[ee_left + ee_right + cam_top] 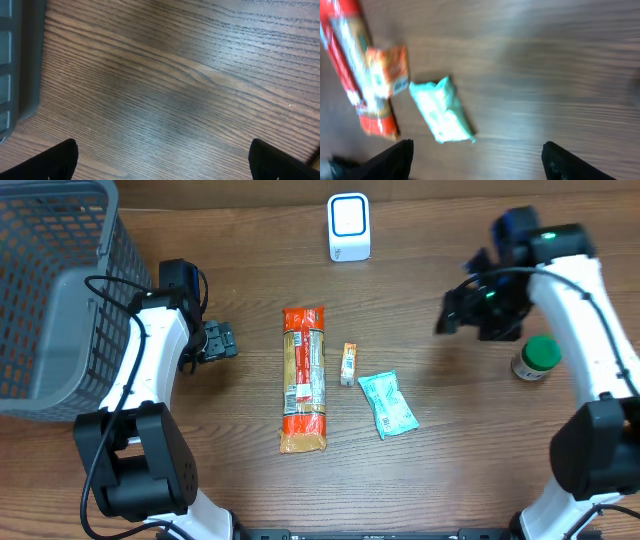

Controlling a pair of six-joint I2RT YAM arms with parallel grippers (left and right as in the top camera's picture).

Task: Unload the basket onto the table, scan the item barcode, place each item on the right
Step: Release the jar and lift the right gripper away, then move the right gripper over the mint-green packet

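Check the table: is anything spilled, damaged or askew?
Nothing stands out. The long pack, small packet and teal pouch lie flat and look intact; the jar and scanner stand upright.

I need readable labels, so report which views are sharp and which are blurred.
Overhead: sharp and evenly lit, the long orange packet and mint pouch are crisp, though their print is too small to read. Right wrist: motion blur smears the same packet and pouch, so no print is legible. Left wrist: the grey basket's edge and the wood table, grain clear at top, softer mid-frame.
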